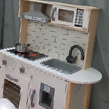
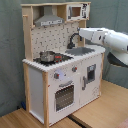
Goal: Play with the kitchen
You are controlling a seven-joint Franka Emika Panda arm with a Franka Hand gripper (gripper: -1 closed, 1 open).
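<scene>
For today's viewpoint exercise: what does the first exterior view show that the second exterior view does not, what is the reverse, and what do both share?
Only the first exterior view shows the microwave door head-on and the rounded counter end. Only the second exterior view shows the white robot arm reaching in front of the kitchen, plus the kitchen's left side panel. Both show the faucet, pot, stove, hood and oven door.

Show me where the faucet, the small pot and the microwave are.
faucet [image 1: 76, 53], first exterior view, on its black curved neck.
pot [image 2: 47, 56], second exterior view, on its metal side, on the stove.
microwave [image 1: 66, 15], first exterior view, on its door window.
</scene>
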